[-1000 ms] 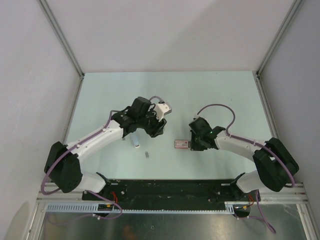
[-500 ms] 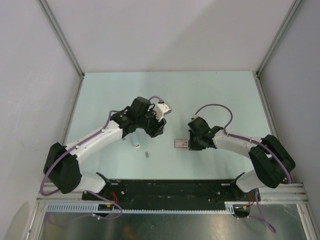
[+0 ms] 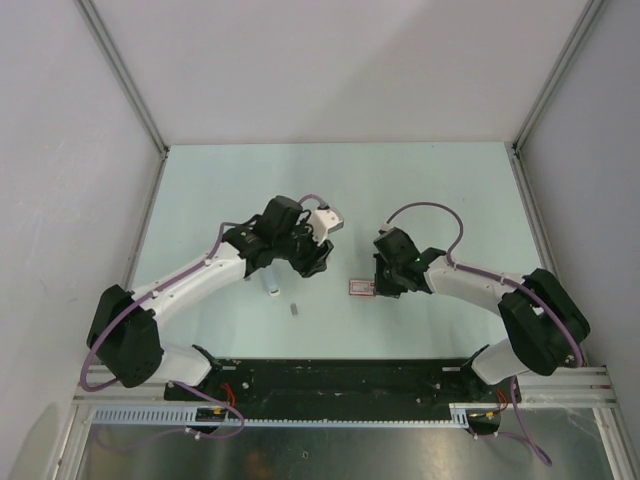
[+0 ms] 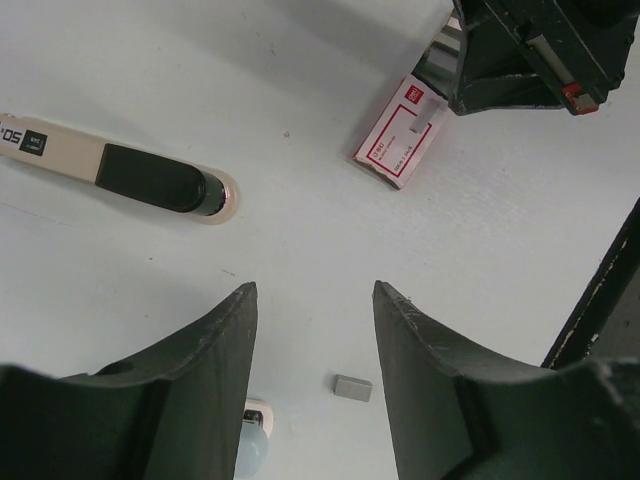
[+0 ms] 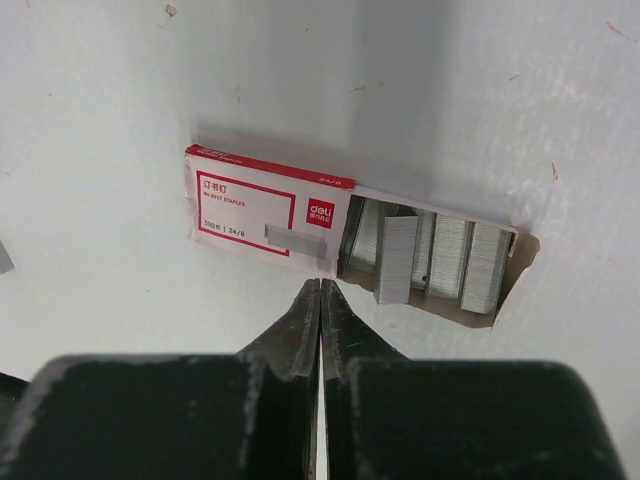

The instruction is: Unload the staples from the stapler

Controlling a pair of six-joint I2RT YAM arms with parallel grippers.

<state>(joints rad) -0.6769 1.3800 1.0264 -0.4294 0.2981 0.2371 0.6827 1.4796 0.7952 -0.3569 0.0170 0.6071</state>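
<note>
The pale blue and white stapler (image 3: 272,285) lies on the table just below my left gripper (image 3: 305,262). In the left wrist view only its blue end (image 4: 250,442) shows beside the left finger. A short grey strip of staples (image 3: 294,309) lies loose on the table. In the left wrist view it (image 4: 352,387) sits between the open fingers of my left gripper (image 4: 313,290), which is empty. My right gripper (image 5: 320,285) is shut and empty, its tips at the near edge of the red-and-white box (image 5: 268,208). The box's tray (image 5: 510,262) is slid open and holds several staple strips (image 5: 398,260).
A cream and black elongated object (image 4: 130,175) lies on the table under the left gripper. The red-and-white box (image 3: 361,288) lies between the two grippers. The black base rail (image 3: 340,380) runs along the near edge. Grey walls enclose the table.
My right gripper has shifted slightly left and farther away, closer to the box. The left arm, the stapler and the loose strip have hardly moved.
</note>
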